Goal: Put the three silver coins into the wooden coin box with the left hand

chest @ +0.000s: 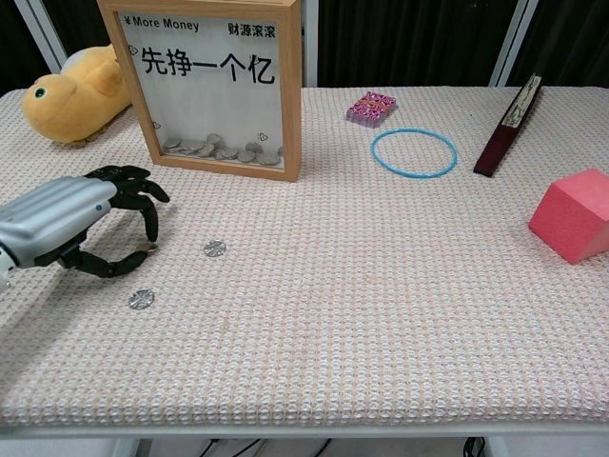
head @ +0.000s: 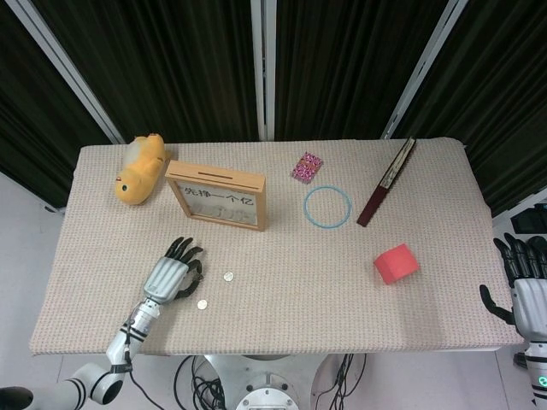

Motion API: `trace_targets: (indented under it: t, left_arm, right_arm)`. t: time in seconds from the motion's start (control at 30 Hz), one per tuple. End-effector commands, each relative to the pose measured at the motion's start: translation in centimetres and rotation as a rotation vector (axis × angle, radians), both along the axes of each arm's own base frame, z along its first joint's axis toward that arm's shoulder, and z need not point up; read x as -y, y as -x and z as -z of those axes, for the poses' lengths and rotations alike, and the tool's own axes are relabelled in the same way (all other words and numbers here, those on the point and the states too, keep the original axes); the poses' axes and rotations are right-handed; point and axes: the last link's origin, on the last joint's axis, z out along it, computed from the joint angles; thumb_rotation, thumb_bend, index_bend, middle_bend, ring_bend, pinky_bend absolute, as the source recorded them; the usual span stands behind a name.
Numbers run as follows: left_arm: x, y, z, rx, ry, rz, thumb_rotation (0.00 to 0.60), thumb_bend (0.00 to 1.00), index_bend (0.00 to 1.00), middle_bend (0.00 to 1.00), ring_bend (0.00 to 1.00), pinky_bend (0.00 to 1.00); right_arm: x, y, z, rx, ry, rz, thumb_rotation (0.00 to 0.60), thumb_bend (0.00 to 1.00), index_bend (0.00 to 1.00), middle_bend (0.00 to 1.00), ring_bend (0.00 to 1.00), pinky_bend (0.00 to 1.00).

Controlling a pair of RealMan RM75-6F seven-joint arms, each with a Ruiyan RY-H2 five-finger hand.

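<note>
The left hand (chest: 71, 224) hangs low over the table cloth (chest: 381, 305), thumb and fingertips (chest: 150, 246) drawn together; I cannot tell whether a coin sits between them. Two silver coins (chest: 214, 248) lie just beside it, and the wooden coin box (chest: 211, 86) stands behind, near enough for a short carry to its top slot.

I see open cloth across the frame's lower middle; the wooden coin box (chest: 211, 84) and plush toy (chest: 71, 95) block the upper left, the pink cube (chest: 575, 215) the right.

Probably a lab, black curtains (head: 188, 60), cloth-covered table (head: 282, 316)
</note>
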Motion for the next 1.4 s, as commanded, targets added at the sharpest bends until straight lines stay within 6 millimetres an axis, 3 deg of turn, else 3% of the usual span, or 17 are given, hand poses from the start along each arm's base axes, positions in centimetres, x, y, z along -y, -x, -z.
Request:
trace_targets:
  t: [0.03, 1.03, 1.2, 1.4]
  left_arm:
    - [-0.1, -0.1, 0.0, 0.02, -0.018, 0.01, 0.6, 0.26, 0.48, 0.2, 0.01, 0.07]
    - [-0.5, -0.4, -0.4, 0.079, -0.02, 0.008, 0.6, 0.45, 0.57, 0.22, 0.03, 0.07]
    - [-0.9, -0.9, -2.5, 0.099, -0.065, 0.027, 0.6, 0.45, 0.58, 0.22, 0.03, 0.07]
    - [-1.5, -0.8, -7.5, 0.094, -0.151, 0.025, 0.6, 0.45, 0.58, 0.23, 0.03, 0.08]
  right_arm:
    - [0.0, 0.1, -0.1, 0.0, 0.004, 0.002, 0.6, 0.32, 0.0, 0.0, 0.0, 0.0]
    - [0.0, 0.1, -0.1, 0.002, 0.005, 0.005, 0.6, 0.32, 0.0, 0.0, 0.0, 0.0]
    - [0.0, 0.1, -0.3, 0.006, 0.012, 0.001, 0.6, 0.32, 0.0, 0.0, 0.0, 0.0]
    - [0.1, -0.2, -0.5, 0.008, 0.019, -0.014, 0.6, 0.32, 0.0, 0.0, 0.0, 0.0]
